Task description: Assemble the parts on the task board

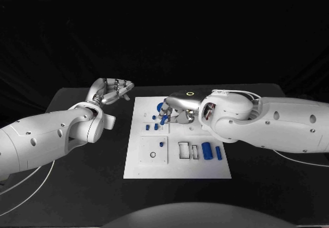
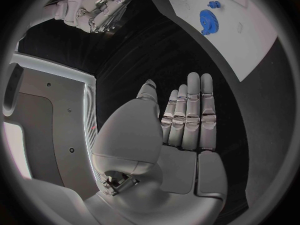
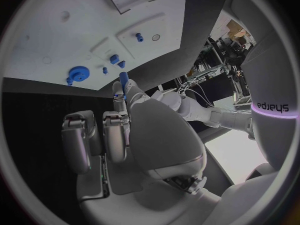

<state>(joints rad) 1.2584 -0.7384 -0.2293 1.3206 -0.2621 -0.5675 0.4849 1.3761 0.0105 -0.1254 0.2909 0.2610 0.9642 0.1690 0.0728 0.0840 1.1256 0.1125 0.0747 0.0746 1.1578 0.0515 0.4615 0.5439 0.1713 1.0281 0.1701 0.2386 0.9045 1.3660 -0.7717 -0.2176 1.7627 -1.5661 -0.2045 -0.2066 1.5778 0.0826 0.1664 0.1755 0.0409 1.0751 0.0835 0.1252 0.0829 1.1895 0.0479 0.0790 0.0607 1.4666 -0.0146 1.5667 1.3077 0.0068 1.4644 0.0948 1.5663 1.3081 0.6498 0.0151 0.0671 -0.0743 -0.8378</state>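
Board [image 1: 177, 166] lies white at frame centre on the table [image 1: 274, 190]. Right hand [image 1: 177, 108] hovers over its upper part, pinching a blue peg [image 1: 163, 118] between thumb and finger. Left hand [image 1: 110, 91], upper left, is released, holding nothing. Loose parts [image 1: 212, 151] sit lower right. Risk: the thin pinch may let the peg tilt, so it jams at its hole or drops and rolls off.

Glossy silver metal-look hands [image 1: 179, 105] work over a smooth matt white task board [image 1: 177, 164] on a matt black table [image 1: 260, 185].
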